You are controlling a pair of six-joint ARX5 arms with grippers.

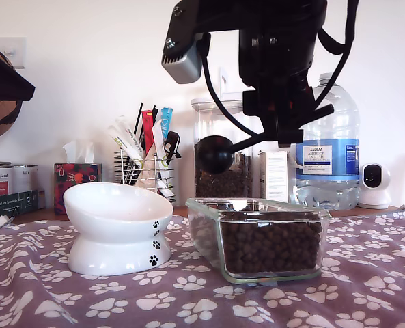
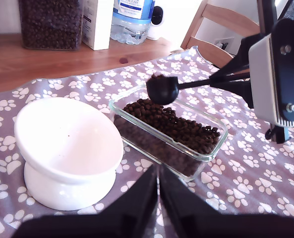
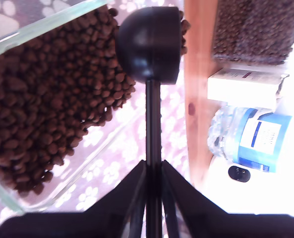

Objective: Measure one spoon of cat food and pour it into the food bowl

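Glass dish of cat food sits around the middle of the worktop, on the paw-print cloth. Food bowl stands just beside it toward the exterior view's left, apart from it, empty, tilted rim facing the dish side, likely so a pour can drop straight in.

My second end effector is clenched on the spoon by its thin handle. The cup is held up in the air above the dish, near the dish end closest to the bowl. The first wrist view shows kibble heaped in the cup, so 1 scoop looks measured. Handle roughly level, probably to keep pellets from spilling.

My first end effector hangs near the bowl, fingers together with nothing between them: clenched, empty. Looks parked out of the way.

Behind, near the worktop's back edge: clear canister of kibble, water bottle, wire rack of sachets, tissue box.

Judged step: carry loaded spoon across to the bowl, then tip. Risk: pellets rolling off if the cup tilts early.
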